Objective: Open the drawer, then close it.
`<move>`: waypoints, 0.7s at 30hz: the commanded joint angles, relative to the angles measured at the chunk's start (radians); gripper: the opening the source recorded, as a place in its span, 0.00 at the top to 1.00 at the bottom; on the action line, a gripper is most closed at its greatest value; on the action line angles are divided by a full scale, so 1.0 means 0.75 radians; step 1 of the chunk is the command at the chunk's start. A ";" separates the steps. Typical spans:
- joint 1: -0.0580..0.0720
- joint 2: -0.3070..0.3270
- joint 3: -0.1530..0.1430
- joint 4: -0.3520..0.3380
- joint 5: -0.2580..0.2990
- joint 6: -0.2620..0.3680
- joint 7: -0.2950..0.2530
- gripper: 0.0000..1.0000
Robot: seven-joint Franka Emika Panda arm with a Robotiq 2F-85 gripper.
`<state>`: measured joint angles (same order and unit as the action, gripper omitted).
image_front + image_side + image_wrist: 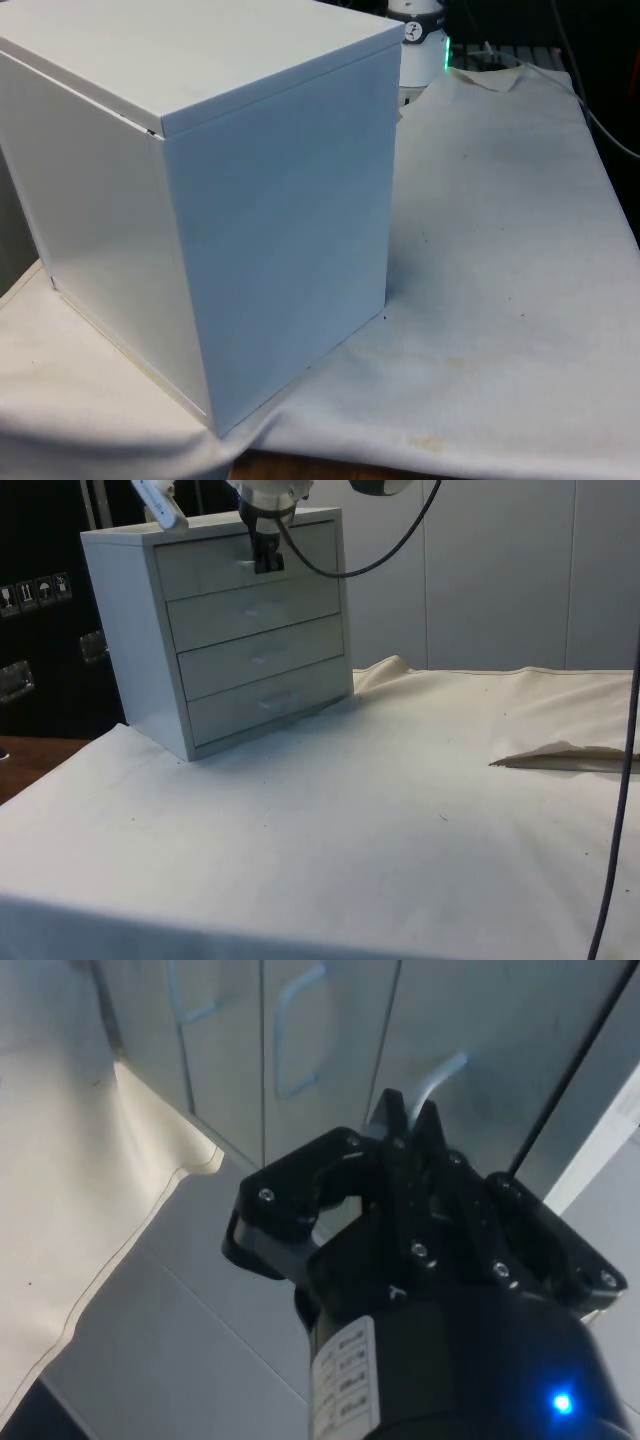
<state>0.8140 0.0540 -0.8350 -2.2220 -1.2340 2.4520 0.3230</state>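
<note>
Standing on the surface [400, 810] is a white chest of drawers [225, 630]. Its top drawer [215, 565] is shut, and the claw [266, 562] is pinched together on the thin, stiff handle [445, 1070]. An easy slide is likely.

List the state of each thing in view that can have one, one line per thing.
Chest of drawers: upright on the cloth, back and side turned to the front view.
Top drawer: shut, flush with the front.
Three lower drawers: all shut.
Top drawer's handle: between the gripper's fingers.
Gripper: at the top drawer's front, fingers close together on the handle.
White cloth: spread over the table, a fold raised near one edge.
</note>
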 commanded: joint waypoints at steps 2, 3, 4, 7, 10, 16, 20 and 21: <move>0.001 -0.001 0.000 -0.001 0.000 -0.001 0.000 0.97; 0.009 -0.021 0.005 -0.015 -0.011 -0.011 0.016 0.97; 0.012 -0.028 0.007 -0.019 -0.013 -0.013 0.019 0.97; 0.019 -0.059 0.012 -0.039 -0.032 -0.028 0.031 0.97; 0.021 -0.084 0.020 -0.055 -0.045 -0.044 0.039 0.97; 0.023 -0.135 0.043 -0.093 -0.075 -0.073 0.063 0.97; 0.017 -0.135 0.045 -0.093 -0.069 -0.075 0.049 0.97; 0.024 -0.164 0.059 -0.116 -0.093 -0.092 0.080 0.97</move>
<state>0.8270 -0.0580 -0.7940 -2.3020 -1.2970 2.3880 0.3690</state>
